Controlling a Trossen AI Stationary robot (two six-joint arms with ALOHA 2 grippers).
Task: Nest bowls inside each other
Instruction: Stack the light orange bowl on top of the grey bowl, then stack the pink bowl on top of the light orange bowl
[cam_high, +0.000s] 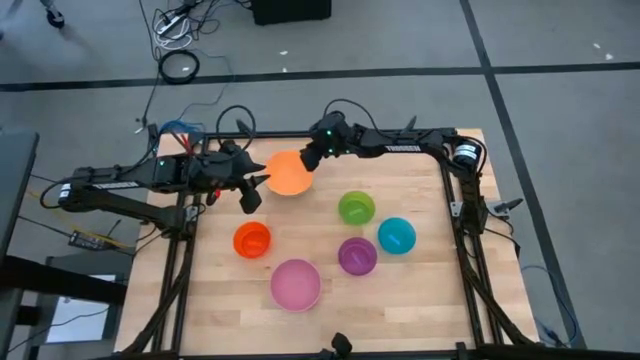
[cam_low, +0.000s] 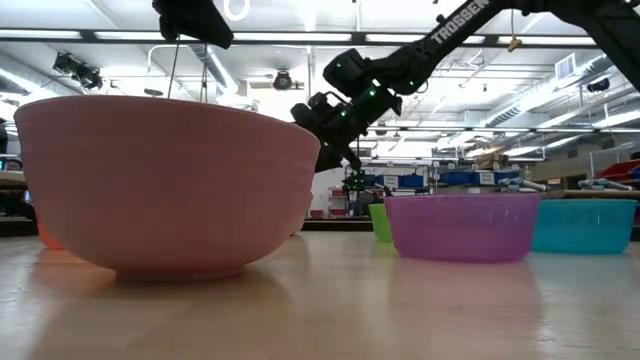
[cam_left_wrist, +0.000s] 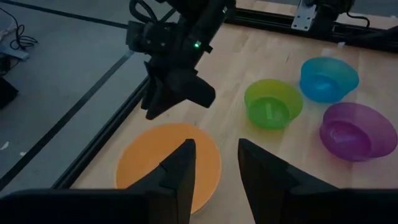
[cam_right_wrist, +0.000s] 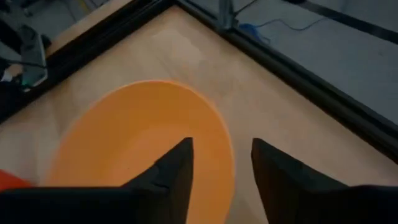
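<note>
An orange bowl (cam_high: 290, 173) sits upright on the table's far side. My right gripper (cam_right_wrist: 221, 158) hovers open just above its far right rim (cam_right_wrist: 225, 140), one finger over the inside and one over the outside. My left gripper (cam_left_wrist: 214, 165) stands open at the bowl's left edge, above the table. Nearer the front stand the red-orange bowl (cam_high: 252, 240), pink bowl (cam_high: 296, 283), purple bowl (cam_high: 357, 255), green bowl (cam_high: 356, 208) and blue bowl (cam_high: 396, 235), each alone on its base.
A black frame rail (cam_high: 400, 135) runs along the table's far edge just behind the orange bowl. Bare wood (cam_high: 300, 220) lies between the orange bowl and the bowls in front. In the low view the pink bowl (cam_low: 165, 185) hides most of the table's left part.
</note>
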